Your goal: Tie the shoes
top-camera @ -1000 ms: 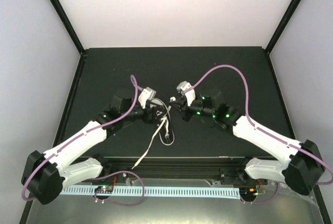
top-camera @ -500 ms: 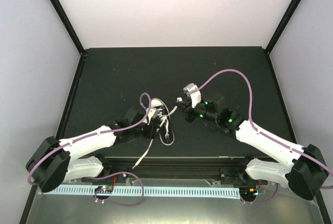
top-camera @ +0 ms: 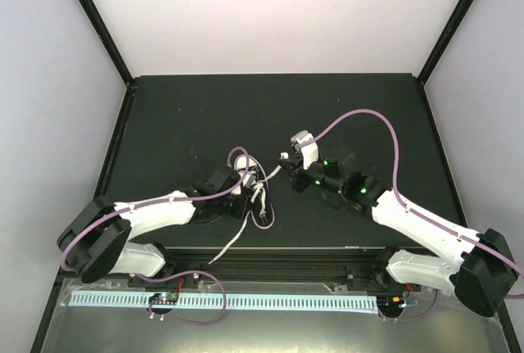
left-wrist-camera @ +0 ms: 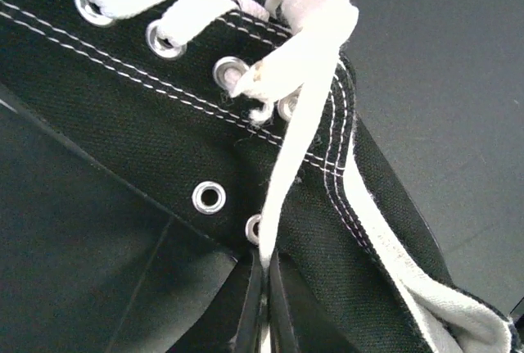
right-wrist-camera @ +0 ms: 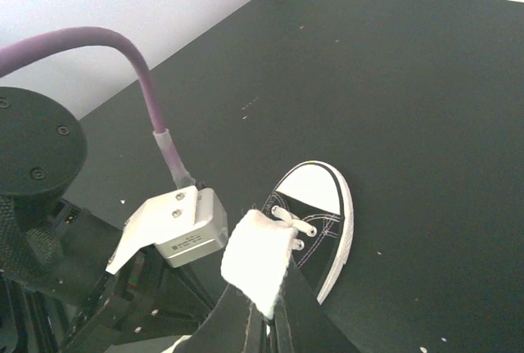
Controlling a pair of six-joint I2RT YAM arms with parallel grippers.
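Left wrist: black canvas sneaker; left gripper and right gripper each pinched tight on flat white lace. Judged step: drawing ends taut; next, crossing them.

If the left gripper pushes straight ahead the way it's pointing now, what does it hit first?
Most likely the small black canvas sneaker: the left gripper, shut on a flat white lace, points at its eyelet side, apparently very close; depth is unclear.
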